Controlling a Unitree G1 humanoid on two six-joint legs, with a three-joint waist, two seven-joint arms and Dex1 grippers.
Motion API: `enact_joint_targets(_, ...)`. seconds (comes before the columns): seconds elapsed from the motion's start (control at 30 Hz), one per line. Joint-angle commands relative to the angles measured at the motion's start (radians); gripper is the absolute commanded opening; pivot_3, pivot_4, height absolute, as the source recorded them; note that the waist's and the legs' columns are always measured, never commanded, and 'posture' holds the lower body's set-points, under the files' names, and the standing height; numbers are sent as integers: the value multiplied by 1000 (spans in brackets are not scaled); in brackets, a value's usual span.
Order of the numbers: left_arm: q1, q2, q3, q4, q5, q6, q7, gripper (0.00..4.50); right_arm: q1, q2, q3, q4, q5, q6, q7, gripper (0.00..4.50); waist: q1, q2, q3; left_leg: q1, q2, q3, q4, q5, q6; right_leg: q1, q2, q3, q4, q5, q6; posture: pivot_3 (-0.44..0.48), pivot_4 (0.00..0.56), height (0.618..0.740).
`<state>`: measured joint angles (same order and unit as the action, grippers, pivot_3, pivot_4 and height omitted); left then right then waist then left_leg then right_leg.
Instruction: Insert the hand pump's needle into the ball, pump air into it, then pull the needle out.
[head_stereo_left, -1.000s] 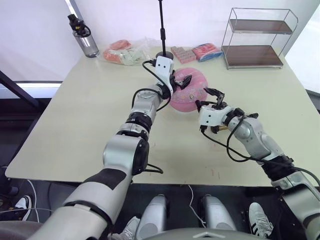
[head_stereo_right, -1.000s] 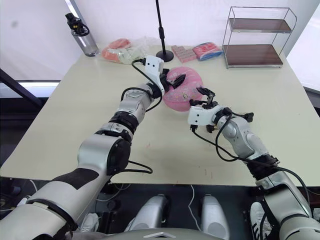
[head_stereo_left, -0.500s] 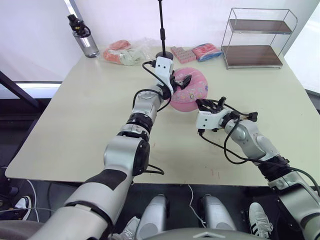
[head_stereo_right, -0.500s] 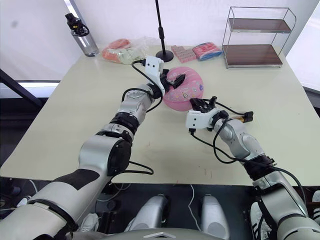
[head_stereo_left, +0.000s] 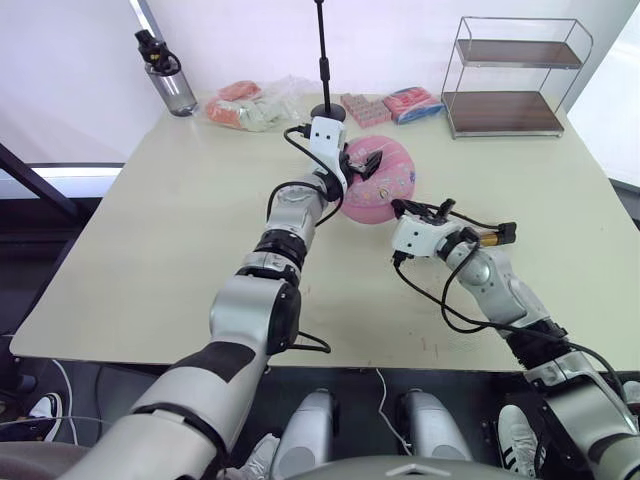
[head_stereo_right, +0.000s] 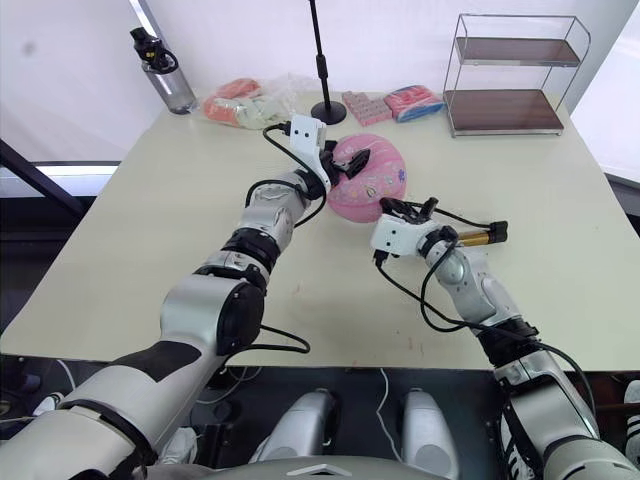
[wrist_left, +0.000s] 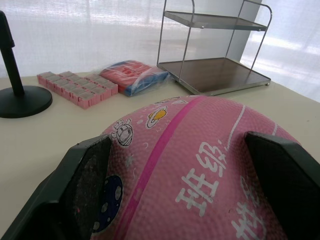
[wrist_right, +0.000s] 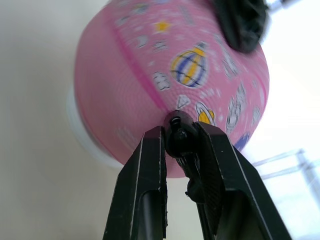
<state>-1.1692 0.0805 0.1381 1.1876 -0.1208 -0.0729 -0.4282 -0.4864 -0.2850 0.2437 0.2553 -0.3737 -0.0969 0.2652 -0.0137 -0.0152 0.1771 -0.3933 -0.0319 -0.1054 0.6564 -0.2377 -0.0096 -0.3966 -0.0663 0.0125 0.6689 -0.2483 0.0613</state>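
- The left gripper (wrist_left: 180, 165) straddles the ball (head_stereo_left: 385, 185), its two black fingers (wrist_left: 80, 180) open and pressed against the pink skin, so it steadies the ball on the desk (head_stereo_left: 150, 230).
- The ball sits directly against those fingers, round and printed with small pictures and characters (a balloon and stars show in the right wrist view).
- The right gripper (wrist_right: 180, 145) is clamped on the black fitting (wrist_right: 178, 134) at the end of the pump's hose (head_stereo_left: 462, 215), both fingers tight against it.
- The fitting's tip touches the ball's surface right in front of the right gripper; the needle itself is too small and hidden to make out.
- The hand pump (head_stereo_right: 478, 236) lies on the desk just behind the right gripper, beside the right wrist, its gold barrel pointing away from the ball and the thin black hose looping from it to the gripper.
- Beyond the left gripper stand a black stand pole (head_stereo_left: 324, 60), pink packets (wrist_left: 77, 89) and a wire shelf rack (head_stereo_left: 515, 75); a water bottle (head_stereo_left: 165, 75) stands well apart at the desk's far left corner.
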Motion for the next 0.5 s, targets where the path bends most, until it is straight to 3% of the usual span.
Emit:
enact_joint_targets(0.03,46,-21,-13,43,28,17,47,4500,20,30,-106,-43,155,51,21,353,1,0,0,0,0,1,0,0,0,0,0,0,0,0,0,0,150,731)
enact_joint_targets(0.23,63,-48,-35,53,54,17,108,4500,73,114,-186,-117,362,158,66,353,8,0,-1,3,-1,-1,0,0,2,3,-1,0,0,1,1,0,150,731)
enact_joint_targets(0.5,81,-61,-50,71,81,31,171,4500,131,109,-191,-193,401,163,72,353,27,0,-3,3,-2,-1,0,0,2,3,-1,-1,0,1,1,0,150,731)
